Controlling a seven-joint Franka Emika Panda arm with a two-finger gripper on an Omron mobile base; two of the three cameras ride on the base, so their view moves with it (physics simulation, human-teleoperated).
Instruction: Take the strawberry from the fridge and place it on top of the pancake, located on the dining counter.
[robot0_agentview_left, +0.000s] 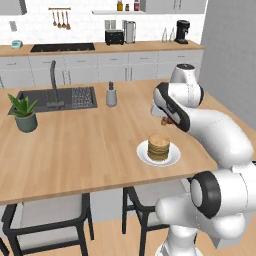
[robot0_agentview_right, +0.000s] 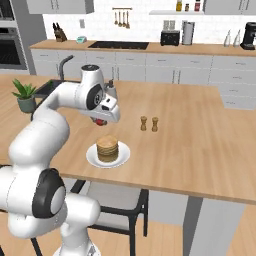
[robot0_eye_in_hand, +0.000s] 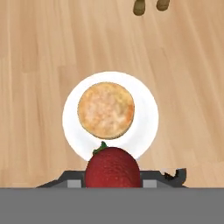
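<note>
Narrowly closed end effector (robot0_eye_in_hand: 113, 181), gripping strawberry (robot0_eye_in_hand: 113, 168)

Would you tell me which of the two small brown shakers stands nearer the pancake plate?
The left brown shaker, seen from the right base camera; the right brown shaker stands farther from the white plate.

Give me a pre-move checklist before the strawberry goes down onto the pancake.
1. Strawberry held in the gripper: ok.
2. Pancake top bare, nothing on it: ok.
3. Pancake sits centred on its white plate, on the dining counter: ok.
4. Gripper directly above the pancake: not ok, hand view shows the strawberry over the plate's rim, off the stack.
5. Two brown shakers stand apart from the plate: ok.
6. Height left above the stack: cannot tell.
</note>
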